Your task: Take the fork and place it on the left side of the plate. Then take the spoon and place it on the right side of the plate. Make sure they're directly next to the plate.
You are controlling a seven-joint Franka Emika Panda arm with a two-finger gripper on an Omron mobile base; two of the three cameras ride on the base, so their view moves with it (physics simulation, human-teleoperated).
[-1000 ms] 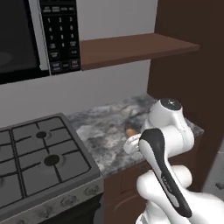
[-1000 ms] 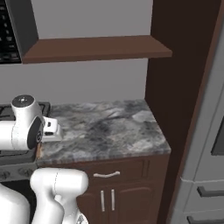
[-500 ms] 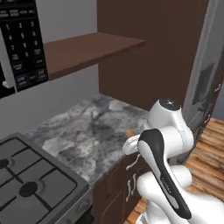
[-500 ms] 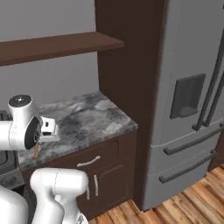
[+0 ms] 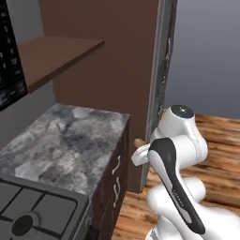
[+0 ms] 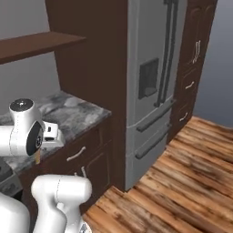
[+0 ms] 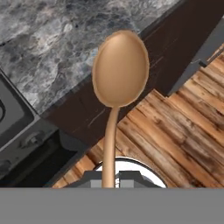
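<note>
My gripper (image 7: 109, 178) is shut on the slim handle of the orange-tan wooden spoon (image 7: 120, 68). In the hand view its round bowl points away from me, over the counter's edge and the floor. The spoon (image 5: 138, 142) pokes out to the left from behind my white wrist in the left base view. Seen from the right base view, the spoon (image 6: 37, 157) hangs below the hand, over the counter's front edge. The fork and the plate are out of view.
A grey marble counter (image 5: 61, 140) runs beside a gas stove (image 5: 28, 211), with a brown shelf (image 5: 51, 54) above. To the right stand a tall dark cabinet, a steel fridge (image 6: 150, 91) and open wooden floor (image 6: 182, 182).
The whole picture has swung: the base has turned right, so counter and stove slid left while fridge and floor came into view. The spoon stays in the shut gripper.
</note>
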